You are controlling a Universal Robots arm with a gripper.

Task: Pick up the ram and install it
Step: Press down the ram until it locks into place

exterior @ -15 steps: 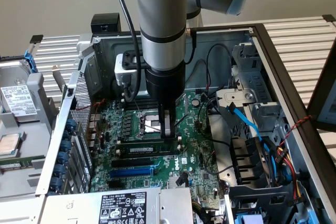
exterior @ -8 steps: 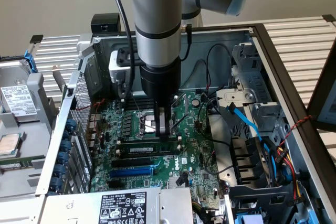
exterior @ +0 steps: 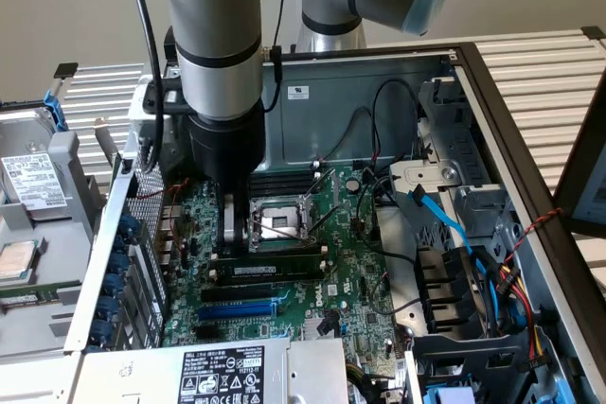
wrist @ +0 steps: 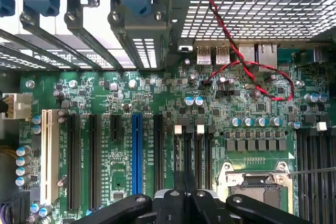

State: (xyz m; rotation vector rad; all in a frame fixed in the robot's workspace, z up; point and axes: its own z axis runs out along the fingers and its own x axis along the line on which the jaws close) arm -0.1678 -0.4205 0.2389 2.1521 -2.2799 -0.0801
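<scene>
The ram (exterior: pixel 276 268), a long thin stick with a white label, stands on edge in a black memory slot beside the CPU socket (exterior: pixel 275 224) of the green motherboard (wrist: pixel 131 98). My gripper (exterior: pixel 230 245) comes straight down on the ram near its end at the exterior view's left. The black fingers (wrist: pixel 176 203) are shut together over the memory slots (wrist: pixel 187 153), a little short of the white latches (wrist: pixel 178 128). I cannot tell whether the tips pinch the ram's top edge or only rest on it.
A blue slot (exterior: pixel 237 309) and black slots lie in front of the ram. Red wires (wrist: pixel 252 66) loop over the board by the rear ports. A blue cable (exterior: pixel 440 219) and the drive bay crowd the case at the exterior view's right. Outside the case lies a hard drive (exterior: pixel 33 182).
</scene>
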